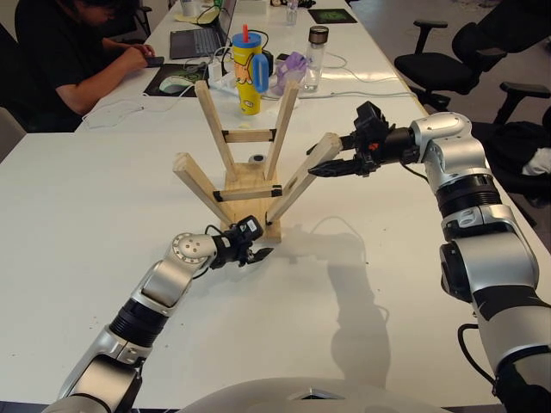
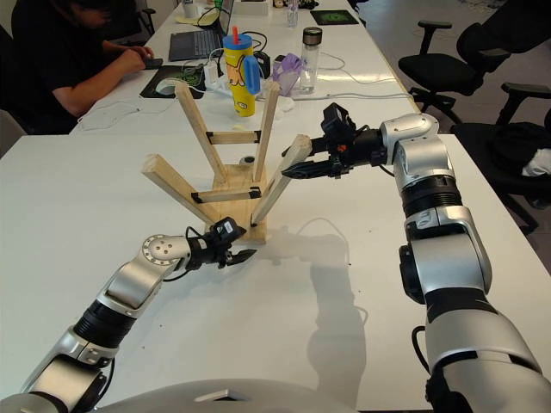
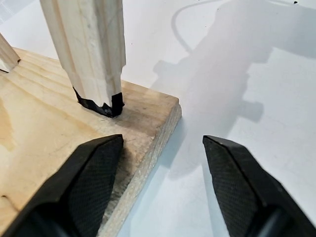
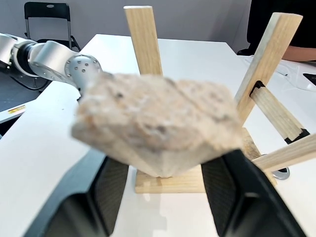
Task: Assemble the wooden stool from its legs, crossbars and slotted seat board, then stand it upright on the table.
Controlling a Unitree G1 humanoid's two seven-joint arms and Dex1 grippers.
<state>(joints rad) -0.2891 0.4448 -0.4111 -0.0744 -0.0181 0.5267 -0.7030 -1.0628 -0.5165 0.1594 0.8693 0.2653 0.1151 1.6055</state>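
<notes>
Yellow cup [image 1: 247, 76], straw [image 1: 244, 33] in it, stood behind. Left hand [image 1: 258, 255]: fingers spread at seat board [image 3: 49, 148] corner. Stool [image 1: 250, 135]: inverted on worktop [image 1: 86, 215]. Right hand [image 1: 318, 169]: pinching an upturned leg [image 1: 297, 185] at its end.

Pale wooden stool [image 1: 247, 176] sits inverted: seat board [image 3: 44, 143] flat, one corner at the left gripper [image 1: 259, 255]; four braced legs [image 1: 215, 120] splay upward, one tip at the right gripper [image 1: 325, 169].
</notes>
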